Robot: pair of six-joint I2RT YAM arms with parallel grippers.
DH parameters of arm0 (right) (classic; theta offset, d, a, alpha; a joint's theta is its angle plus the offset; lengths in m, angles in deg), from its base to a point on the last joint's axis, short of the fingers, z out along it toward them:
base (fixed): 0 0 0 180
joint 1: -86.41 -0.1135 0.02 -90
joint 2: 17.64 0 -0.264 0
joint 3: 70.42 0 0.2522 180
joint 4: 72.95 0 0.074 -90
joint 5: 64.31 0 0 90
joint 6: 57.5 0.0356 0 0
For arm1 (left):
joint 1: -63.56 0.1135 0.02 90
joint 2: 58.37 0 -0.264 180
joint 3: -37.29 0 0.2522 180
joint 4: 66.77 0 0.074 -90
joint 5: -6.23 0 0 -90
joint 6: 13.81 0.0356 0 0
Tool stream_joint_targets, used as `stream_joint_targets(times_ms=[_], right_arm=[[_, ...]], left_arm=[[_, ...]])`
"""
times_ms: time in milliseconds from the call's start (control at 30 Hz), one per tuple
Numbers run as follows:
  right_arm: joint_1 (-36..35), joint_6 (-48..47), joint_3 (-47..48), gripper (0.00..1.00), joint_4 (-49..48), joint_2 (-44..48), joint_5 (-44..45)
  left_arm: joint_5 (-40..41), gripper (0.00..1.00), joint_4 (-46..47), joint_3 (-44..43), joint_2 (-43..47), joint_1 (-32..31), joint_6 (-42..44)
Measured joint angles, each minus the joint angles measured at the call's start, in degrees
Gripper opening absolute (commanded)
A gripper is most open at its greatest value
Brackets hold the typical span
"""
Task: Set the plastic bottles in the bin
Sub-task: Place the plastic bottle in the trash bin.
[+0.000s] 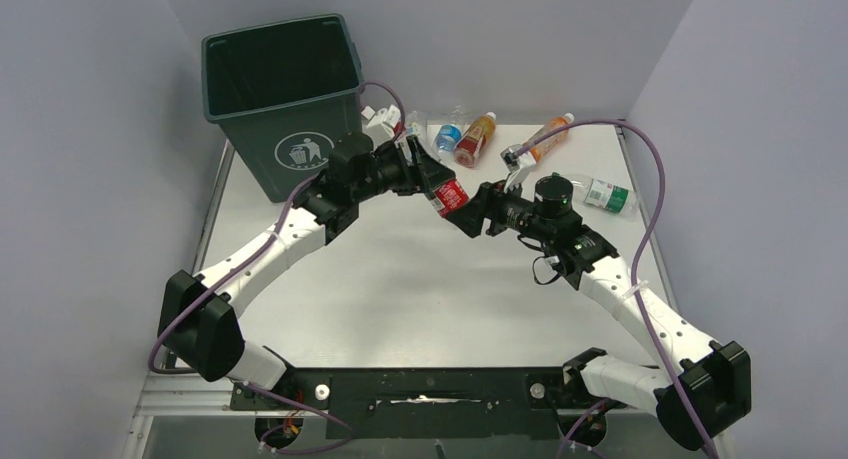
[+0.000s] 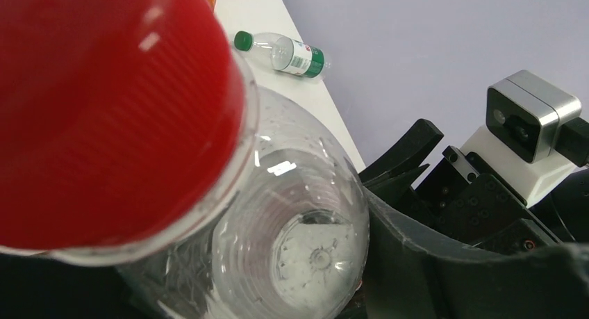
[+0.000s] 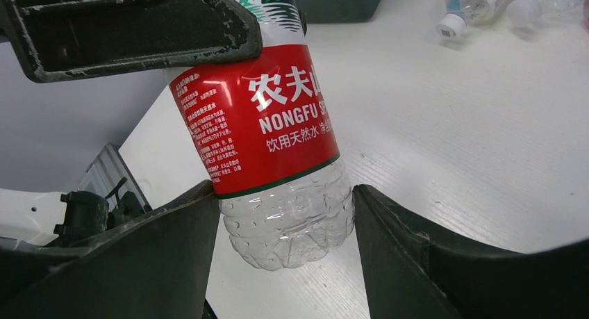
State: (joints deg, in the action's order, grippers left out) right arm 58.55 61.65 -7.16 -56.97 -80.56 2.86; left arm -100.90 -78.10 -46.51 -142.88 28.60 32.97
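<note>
Clear red-labelled plastic bottle at frame centre, base clamped in the half-open right gripper. Left gripper holds its upper end. Dark green square bin upper left.

A robot lab enclosure: plain grey walls box in a white table bearing bolted arms.

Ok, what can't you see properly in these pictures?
Top view: the bin is too dark inside to show any bottles.
Left wrist view: the red-label bottle, partly blurred, fills about the left half of the picture and hides part of the left gripper.
Right wrist view: that bottle's cap is out of frame.
</note>
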Motion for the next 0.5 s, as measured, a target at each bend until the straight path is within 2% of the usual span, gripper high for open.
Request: stream_joint_targets(times_ms=[67,300,500], right_arm=[[0.0,0.0,0.0,0.54,0.0,0.0,0.1],[-0.4,0.0,0.0,0.68,0.0,0.0,0.7],[-0.5,-0.2,0.0,0.85,-0.1,0.0,1.4]], left_arm=[[0.0,0.47,-0.2,-0.2,0.0,0.0,0.1],[-0.2,0.47,-1.3,-1.2,-0.3,0.0,0.7],[0.2,0.46,-4.2,-3.8,-1.3,-0.2,2.9]])
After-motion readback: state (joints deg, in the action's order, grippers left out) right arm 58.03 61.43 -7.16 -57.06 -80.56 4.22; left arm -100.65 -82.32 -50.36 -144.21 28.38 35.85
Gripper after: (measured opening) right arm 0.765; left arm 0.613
